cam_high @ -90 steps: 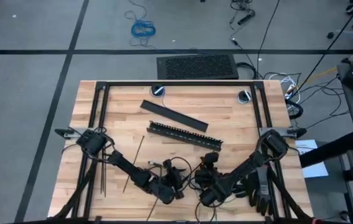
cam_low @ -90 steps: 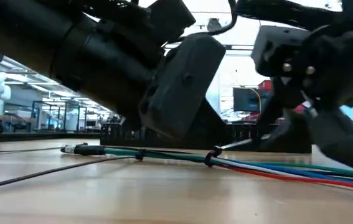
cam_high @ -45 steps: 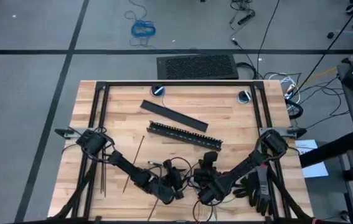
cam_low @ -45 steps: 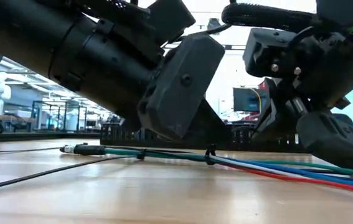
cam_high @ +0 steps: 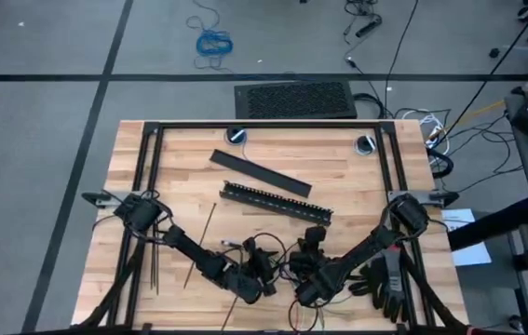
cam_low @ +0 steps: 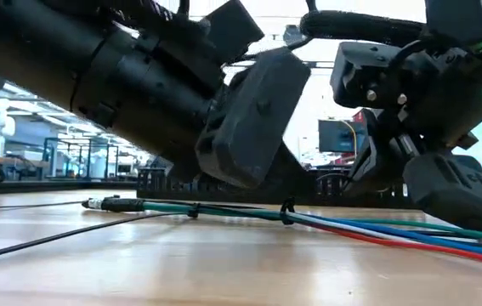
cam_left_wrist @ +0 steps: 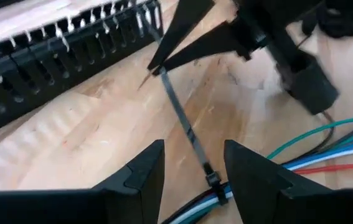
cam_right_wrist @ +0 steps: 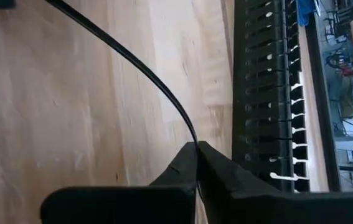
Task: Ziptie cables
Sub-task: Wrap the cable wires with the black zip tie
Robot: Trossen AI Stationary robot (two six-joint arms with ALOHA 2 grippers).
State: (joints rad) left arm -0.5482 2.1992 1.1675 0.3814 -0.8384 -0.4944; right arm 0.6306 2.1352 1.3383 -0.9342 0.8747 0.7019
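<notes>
Where the wooden table [cam_high: 357,177] meets its near edge, the cables [cam_low: 377,228] are laid flat, bound by a ziptie [cam_left_wrist: 188,134]. Its tail is pinched by the right gripper [cam_right_wrist: 196,149]. The left gripper [cam_left_wrist: 192,171] is partly open above the bundle.

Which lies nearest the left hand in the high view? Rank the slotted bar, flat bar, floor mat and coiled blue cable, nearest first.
From the left hand:
1. slotted bar, mid-table.
2. flat bar, just beyond.
3. floor mat, past the table.
4. coiled blue cable, farthest out.
</notes>
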